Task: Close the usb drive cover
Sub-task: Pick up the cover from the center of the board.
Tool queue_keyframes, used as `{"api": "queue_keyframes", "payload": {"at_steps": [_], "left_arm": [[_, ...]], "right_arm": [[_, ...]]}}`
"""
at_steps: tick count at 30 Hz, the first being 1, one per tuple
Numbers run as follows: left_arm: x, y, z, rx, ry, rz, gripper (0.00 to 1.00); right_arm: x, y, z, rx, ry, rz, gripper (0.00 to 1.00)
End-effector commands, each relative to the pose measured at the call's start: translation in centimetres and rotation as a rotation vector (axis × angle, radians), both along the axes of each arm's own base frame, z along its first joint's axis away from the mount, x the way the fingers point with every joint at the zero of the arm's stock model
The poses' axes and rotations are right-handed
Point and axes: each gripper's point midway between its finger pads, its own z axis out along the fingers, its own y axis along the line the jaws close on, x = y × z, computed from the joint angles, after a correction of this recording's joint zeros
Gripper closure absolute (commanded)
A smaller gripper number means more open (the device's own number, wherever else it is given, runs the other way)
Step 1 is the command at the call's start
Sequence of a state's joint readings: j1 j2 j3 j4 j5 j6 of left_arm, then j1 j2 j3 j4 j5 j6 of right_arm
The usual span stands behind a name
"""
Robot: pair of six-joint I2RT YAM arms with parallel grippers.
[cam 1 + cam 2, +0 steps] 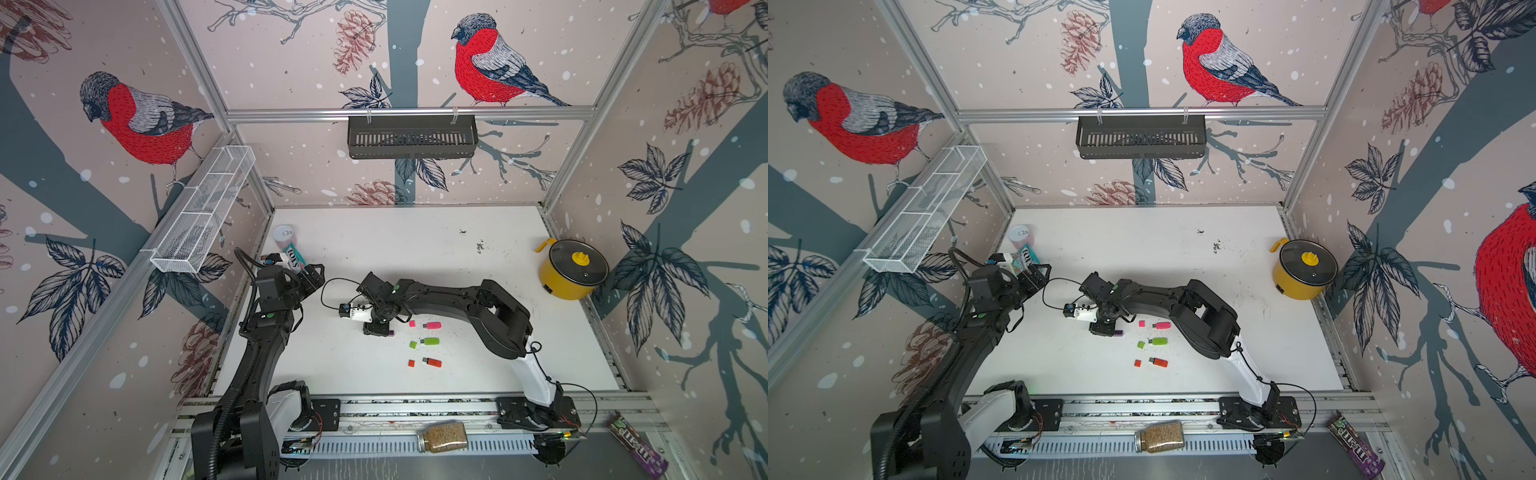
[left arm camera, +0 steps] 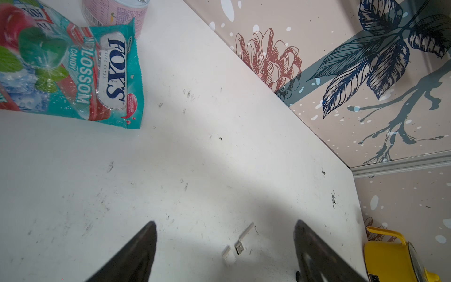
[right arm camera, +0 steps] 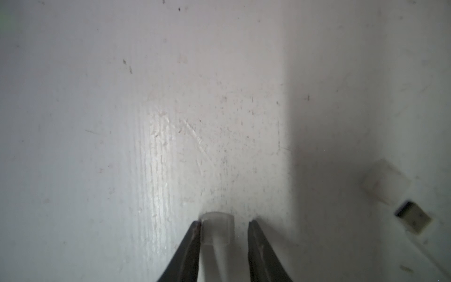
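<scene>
While right tool (image 3: 224,221) straddles it, cover (image 3: 216,228) touches one jaw.

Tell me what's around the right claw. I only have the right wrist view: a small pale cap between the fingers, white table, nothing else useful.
Observer: In both top views three uncapped drives lie beside the right claw: pink drive, green drive, orange drive. The pink cap, green cap and orange cap each lie apart from their drive.
Operator: Left arm in the way?
Observer: No. The left claw is open and holds nothing. It sits off by the candy bag, apart from the right arm.
</scene>
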State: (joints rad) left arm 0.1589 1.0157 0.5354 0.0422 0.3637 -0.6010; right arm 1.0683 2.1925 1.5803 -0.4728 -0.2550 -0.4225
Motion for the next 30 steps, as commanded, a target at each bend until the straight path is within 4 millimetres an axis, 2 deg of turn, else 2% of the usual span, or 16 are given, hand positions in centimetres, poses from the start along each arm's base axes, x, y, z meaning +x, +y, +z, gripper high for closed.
{"api": "queue_keyframes", "payload": {"at_steps": [1, 17, 23, 30], "left_arm": [[0.1, 0.2, 0.3, 0.006, -0.017, 0.006, 0.14], [0.0, 0.2, -0.1, 0.004, -0.003, 0.006, 0.14], [-0.1, -0.1, -1.0, 0.000, 0.031, -0.013, 0.14], [-0.4, -0.9, -2.3, -0.037, 0.077, -0.047, 0.16]], "right_arm": [[-1.6, -3.8, -2.7, -0.183, 0.043, 0.007, 0.70], [-2.1, -3.7, -2.5, -0.179, 0.023, 0.054, 0.80], [-1.6, -3.0, -1.3, -0.112, -0.001, 0.052, 0.83], [-0.5, -1.7, 1.2, 0.030, -0.053, 0.042, 0.83]]}}
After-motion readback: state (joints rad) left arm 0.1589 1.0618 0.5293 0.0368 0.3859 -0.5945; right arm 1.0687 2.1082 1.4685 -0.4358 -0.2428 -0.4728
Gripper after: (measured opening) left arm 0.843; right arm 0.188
